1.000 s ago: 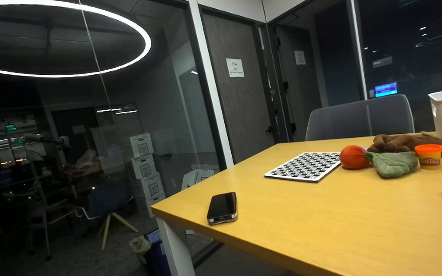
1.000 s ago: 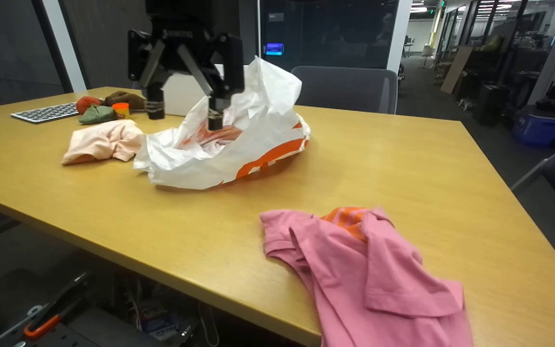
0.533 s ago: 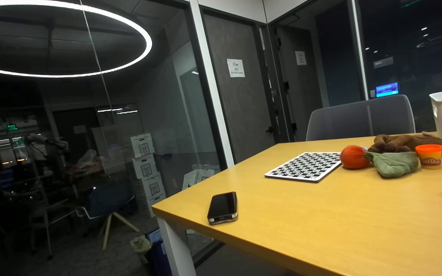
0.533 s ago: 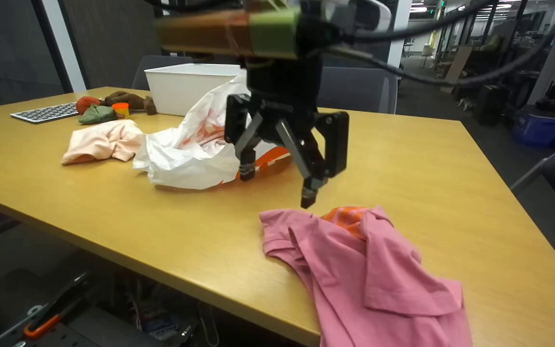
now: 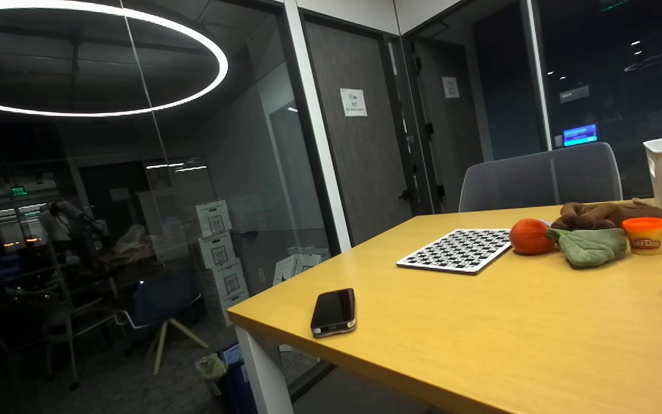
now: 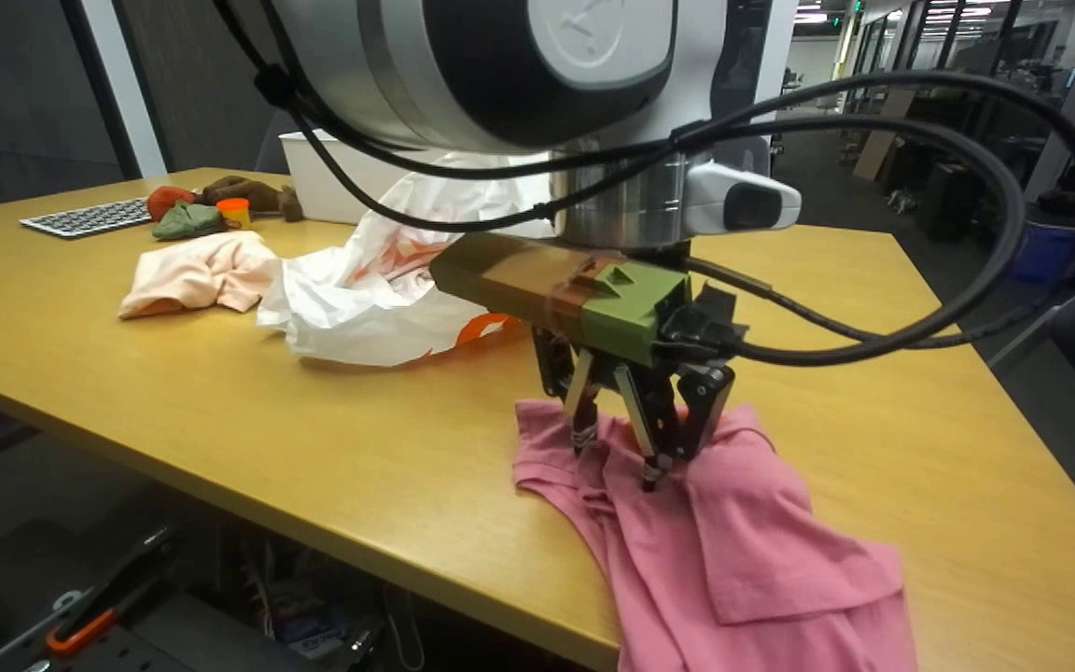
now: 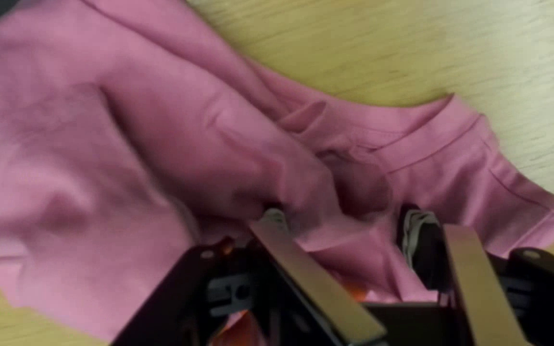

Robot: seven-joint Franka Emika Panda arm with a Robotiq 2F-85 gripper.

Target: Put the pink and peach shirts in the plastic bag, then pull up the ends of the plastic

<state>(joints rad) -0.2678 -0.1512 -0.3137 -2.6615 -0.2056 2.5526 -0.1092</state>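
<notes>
The pink shirt (image 6: 733, 569) lies crumpled on the table's near end. My gripper (image 6: 618, 463) points down into it near the collar, fingertips pressed in the cloth. In the wrist view the fingers (image 7: 421, 235) stand apart, partly drawn together, with loose pink folds between them and no firm pinch visible. The peach shirt (image 6: 197, 275) sits bunched on the table, left of the white plastic bag (image 6: 360, 327). That bag lies with its mouth spread; pinkish cloth or orange print shows inside, I cannot tell which. The arm covers the bag's right part.
Farther back are a white bin (image 6: 328, 177), a patterned board (image 6: 90, 219), a red plush (image 6: 167, 201), a green leaf (image 6: 188, 221), a brown plush (image 6: 262, 198) and an orange-lidded tub (image 6: 234, 215). A phone (image 5: 333, 313) rests near a table corner. Cables loop beside the wrist.
My gripper has come from over the bag, across to the right and nearer, then down onto the pink shirt. Its fingers have drawn partly together, gathering folds. Bag and peach shirt stay put.
</notes>
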